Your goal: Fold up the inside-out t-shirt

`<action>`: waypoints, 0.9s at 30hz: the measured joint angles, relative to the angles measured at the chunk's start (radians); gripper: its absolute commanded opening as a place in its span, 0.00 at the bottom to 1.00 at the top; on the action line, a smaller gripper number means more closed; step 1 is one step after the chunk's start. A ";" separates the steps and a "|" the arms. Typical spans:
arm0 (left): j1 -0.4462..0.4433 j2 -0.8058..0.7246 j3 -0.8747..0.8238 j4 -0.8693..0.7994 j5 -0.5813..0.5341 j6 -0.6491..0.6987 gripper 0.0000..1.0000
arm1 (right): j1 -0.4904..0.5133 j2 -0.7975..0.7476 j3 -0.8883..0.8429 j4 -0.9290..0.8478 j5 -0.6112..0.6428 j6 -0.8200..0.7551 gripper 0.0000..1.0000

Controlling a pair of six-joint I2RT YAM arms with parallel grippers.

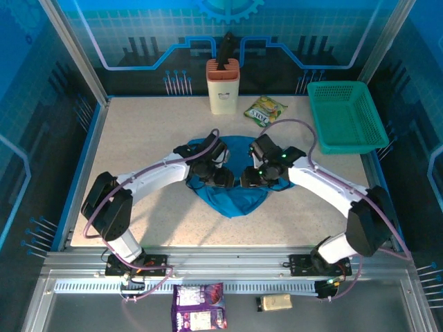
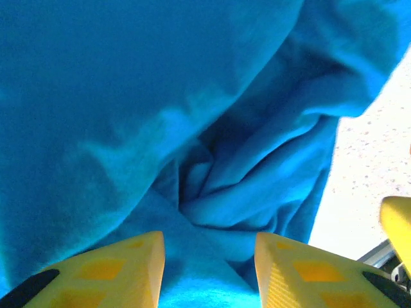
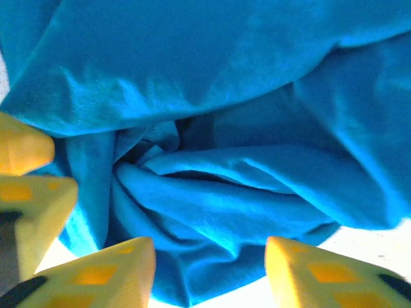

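Blue cloth fills the gap of the left gripper: its yellow fingers stand partly apart with a bunched fold of the inside-out t-shirt between them, and whether they pinch it I cannot tell; the right gripper is likewise half parted, a fold lying between its fingers on one side and pale surface showing on the other, so nothing is clamped; from above, both grippers meet tip to tip over the crumpled shirt, left just beside right; the shirt spreads beneath and nearward of them on the speckled table; beyond the claws stand a beige holder and a snack packet; far right of them sits a teal basket; blue patterned walls enclose the table
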 measured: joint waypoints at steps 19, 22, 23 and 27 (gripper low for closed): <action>-0.008 0.061 -0.109 0.093 -0.069 -0.081 0.00 | 0.003 0.253 0.072 0.110 0.058 0.052 0.00; 0.052 0.006 -0.111 0.101 -0.060 -0.077 0.00 | -0.034 0.239 0.119 0.095 0.058 0.033 0.00; 0.087 -0.021 -0.110 0.108 -0.052 -0.076 0.00 | -0.055 0.226 0.143 0.084 0.058 0.023 0.00; 0.232 -0.120 -0.051 0.112 0.008 -0.070 0.00 | -0.127 0.142 0.236 0.045 0.069 -0.016 0.00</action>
